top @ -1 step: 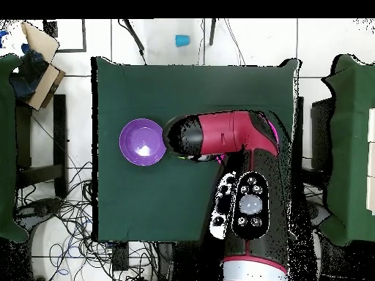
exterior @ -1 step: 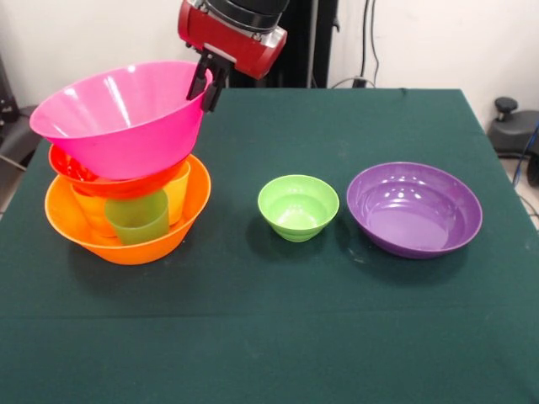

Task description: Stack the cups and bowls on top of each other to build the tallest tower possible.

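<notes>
The tower stands at the left in the front view. Its base is the large orange bowl (exterior @ -1 step: pixel 126 246). Inside that bowl stand a green cup (exterior @ -1 step: pixel 136 219), a yellow cup (exterior @ -1 step: pixel 179 195) and an orange cup (exterior @ -1 step: pixel 90 212). A shallow red-orange bowl (exterior @ -1 step: pixel 77 171) rests on those cups. The large pink bowl (exterior @ -1 step: pixel 114 118) lies tilted on top. My gripper (exterior @ -1 step: pixel 208 82) is at the pink bowl's right rim, its fingers closed on the rim. The light green bowl (exterior @ -1 step: pixel 298 206) and the purple bowl (exterior @ -1 step: pixel 413 209) (top @ -1 step: pixel 142 143) sit apart on the cloth. In the overhead view my arm (top @ -1 step: pixel 227 135) hides the tower and the gripper.
The green table cloth (exterior @ -1 step: pixel 269 337) extends in front of the bowls. A small blue cup-like thing (top @ -1 step: pixel 182 39) lies on the floor past the table's edge. Cables and cardboard boxes (top @ -1 step: pixel 40 66) sit around the table.
</notes>
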You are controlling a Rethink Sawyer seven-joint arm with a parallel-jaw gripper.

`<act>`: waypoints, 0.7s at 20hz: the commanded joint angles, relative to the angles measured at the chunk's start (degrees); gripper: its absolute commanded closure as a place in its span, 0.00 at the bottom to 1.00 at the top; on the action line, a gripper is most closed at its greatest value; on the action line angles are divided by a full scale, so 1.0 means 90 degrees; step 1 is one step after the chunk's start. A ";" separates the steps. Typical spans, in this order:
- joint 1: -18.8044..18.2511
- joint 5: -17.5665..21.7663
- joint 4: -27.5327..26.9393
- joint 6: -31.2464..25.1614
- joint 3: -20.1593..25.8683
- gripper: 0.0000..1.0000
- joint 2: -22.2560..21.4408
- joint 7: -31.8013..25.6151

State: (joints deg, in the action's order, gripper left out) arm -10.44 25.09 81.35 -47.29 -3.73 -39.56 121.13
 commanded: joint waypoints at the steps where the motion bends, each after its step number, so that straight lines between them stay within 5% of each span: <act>1: -0.0068 0.0549 0.0359 -0.0580 0.0516 1.00 0.0208 -0.1542; 14: -0.0216 0.0682 0.0610 -0.0254 0.0517 1.00 0.0148 -0.1630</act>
State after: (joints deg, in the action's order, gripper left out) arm -10.67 26.18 81.60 -47.29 -3.47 -39.57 121.13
